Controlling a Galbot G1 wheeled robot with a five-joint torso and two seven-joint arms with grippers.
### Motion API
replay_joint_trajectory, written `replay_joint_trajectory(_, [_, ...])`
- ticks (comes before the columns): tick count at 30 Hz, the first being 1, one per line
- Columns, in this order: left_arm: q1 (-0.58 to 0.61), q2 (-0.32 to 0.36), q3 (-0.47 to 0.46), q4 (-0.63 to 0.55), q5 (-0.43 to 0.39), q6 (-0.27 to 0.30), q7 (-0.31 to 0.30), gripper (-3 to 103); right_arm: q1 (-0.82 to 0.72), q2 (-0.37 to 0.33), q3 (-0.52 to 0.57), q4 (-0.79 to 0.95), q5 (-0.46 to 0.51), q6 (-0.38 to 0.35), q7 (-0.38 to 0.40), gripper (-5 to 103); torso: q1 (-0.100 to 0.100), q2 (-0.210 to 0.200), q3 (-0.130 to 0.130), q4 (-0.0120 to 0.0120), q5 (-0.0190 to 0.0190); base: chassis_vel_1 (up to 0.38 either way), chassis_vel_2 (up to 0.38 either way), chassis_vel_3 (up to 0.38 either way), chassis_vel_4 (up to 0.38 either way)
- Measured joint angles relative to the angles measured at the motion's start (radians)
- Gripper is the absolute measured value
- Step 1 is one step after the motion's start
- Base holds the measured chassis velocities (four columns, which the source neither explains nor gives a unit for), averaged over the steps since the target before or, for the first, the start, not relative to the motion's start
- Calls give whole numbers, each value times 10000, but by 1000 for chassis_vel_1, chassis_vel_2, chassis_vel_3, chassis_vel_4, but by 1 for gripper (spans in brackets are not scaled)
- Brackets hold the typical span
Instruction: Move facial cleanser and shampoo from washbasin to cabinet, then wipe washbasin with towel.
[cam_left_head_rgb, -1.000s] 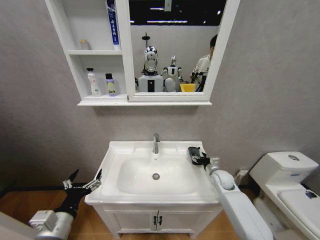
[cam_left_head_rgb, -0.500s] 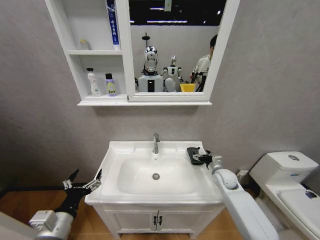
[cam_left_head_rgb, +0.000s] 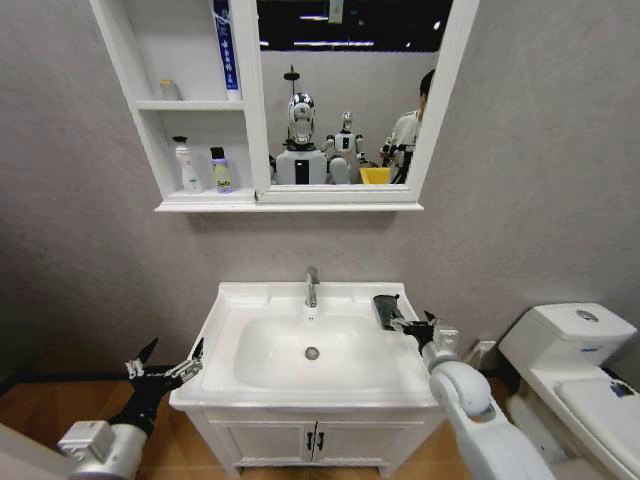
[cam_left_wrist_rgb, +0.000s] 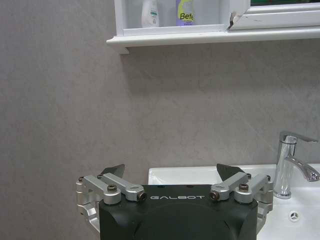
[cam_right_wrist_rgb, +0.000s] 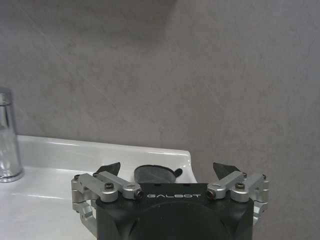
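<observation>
Chrome faucet (cam_left_head_rgb: 312, 286) stands beside towel (cam_left_head_rgb: 384, 308) and open right hand (cam_left_head_rgb: 404, 322).

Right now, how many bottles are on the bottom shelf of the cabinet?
2: a white bottle on the left and a purple-and-yellow bottle beside it, both upright. Nothing seems hidden behind them.

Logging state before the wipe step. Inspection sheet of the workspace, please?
Surface: washbasin white, bowl bare, chrome faucet at the back.
Job's things: towel on the basin's right rear rim; two bottles on the cabinet lower shelf.
Clutter: small item on the middle shelf, blue box on the same shelf.
Grippers: right gripper open, just short of the towel, not touching; left gripper open, parked beside the basin's left front.
Cables: white cord at the wall socket by the toilet.
Surroundings: grey wall, mirror, toilet at right, vanity doors below.
</observation>
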Motion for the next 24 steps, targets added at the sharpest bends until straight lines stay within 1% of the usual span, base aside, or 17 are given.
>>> replay_joint_trajectory(3, [0, 0, 0, 0, 0, 0, -4, 100, -1056, 523, -365, 1193, -755, 6, 18, 100, 0, 0, 0, 1, 1, 0, 0, 0, 0])
replay_joint_trajectory(4, [0, 0, 0, 0, 0, 0, -4, 100, -1056, 523, -365, 1193, -755, 6, 18, 100, 0, 0, 0, 1, 1, 0, 0, 0, 0])
replay_joint_trajectory(6, [0, 0, 0, 0, -1, 0, -2, 100, -1644, 735, -451, 1719, -1210, 106, -3, 100, 0, 0, 0, -1, 1, 0, 0, 0, 0])
replay_joint_trajectory(7, [0, 0, 0, 0, -1, 0, -2, 100, -1644, 735, -451, 1719, -1210, 106, -3, 100, 0, 0, 0, -1, 1, 0, 0, 0, 0])
replay_joint_trajectory(10, [0, 0, 0, 0, 0, 0, -2, 100, -2445, 932, -572, 2335, -1629, 241, -41, 100, 0, 0, 0, 0, 2, 0, 0, 0, 0])
replay_joint_trajectory(13, [0, 0, 0, 0, 0, 0, -1, 100, -2676, 989, -663, 2511, -1740, 246, -42, 100, 0, 0, 0, -1, 2, 0, 0, 0, 0])
replay_joint_trajectory(15, [0, 0, 0, 0, 0, 0, -1, 100, -3084, 1130, -1031, 2744, -2110, 315, -42, 100, 0, 0, 0, -1, 3, 0, 0, 0, 0])
replay_joint_trajectory(16, [0, 0, 0, 0, 0, 0, -1, 100, -3084, 1130, -1031, 2744, -2110, 315, -42, 100, 0, 0, 0, -1, 3, 0, 0, 0, 0])
replay_joint_trajectory(18, [0, 0, 0, 0, -1, 0, -1, 100, -3274, 1162, -1367, 2821, -2308, 332, -28, 100, 0, 0, 1, -1, 3, 0, 0, 0, 0])
replay_joint_trajectory(24, [0, 0, 0, 0, -1, 0, -1, 100, -3271, 1126, -1555, 2840, -2363, 362, 14, 100, 4, -1, 2, 0, 3, 0, 0, 0, 0])
